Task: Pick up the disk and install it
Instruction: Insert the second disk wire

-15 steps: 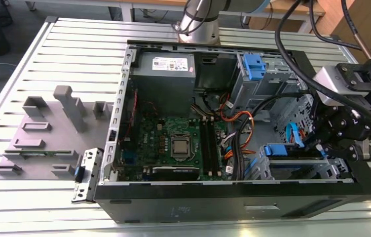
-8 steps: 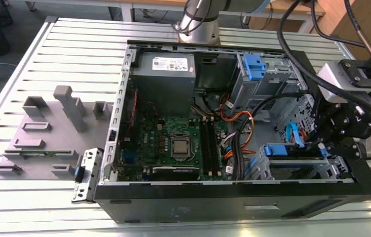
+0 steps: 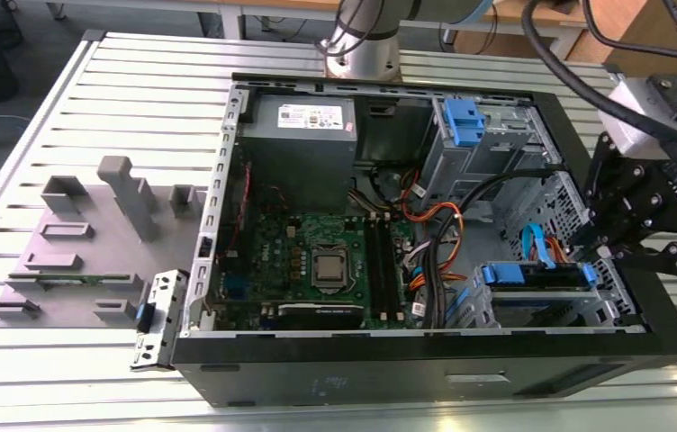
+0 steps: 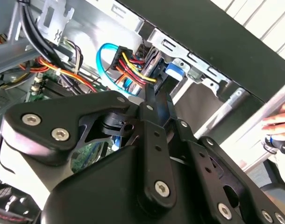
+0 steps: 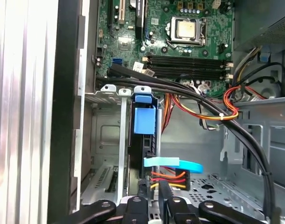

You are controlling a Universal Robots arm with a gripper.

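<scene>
The disk (image 3: 537, 274) sits in the lower drive bay of the open computer case (image 3: 435, 360), at the exterior view's right. Its blue carrier (image 5: 145, 120) faces up, edge-on, between the bay's metal rails. A blue data cable (image 5: 180, 164) and a red-yellow power plug (image 5: 168, 177) lie at the disk's near end. My gripper (image 3: 589, 255) reaches in over the case's right wall, just behind that end. Its fingers (image 4: 154, 100) stand close together, shut, with the tips by the plug and the blue carrier (image 4: 173, 70). I see nothing held between them.
Black and orange cable bundles (image 5: 212, 109) cross beside the bay. Also in the case are the motherboard (image 3: 314, 261), a grey power supply (image 3: 300, 126) and an upper bay with a blue bracket (image 3: 463, 121). A grey fixture (image 3: 75, 252) stands on the slatted table. A person's hand (image 4: 278, 123) is outside the case.
</scene>
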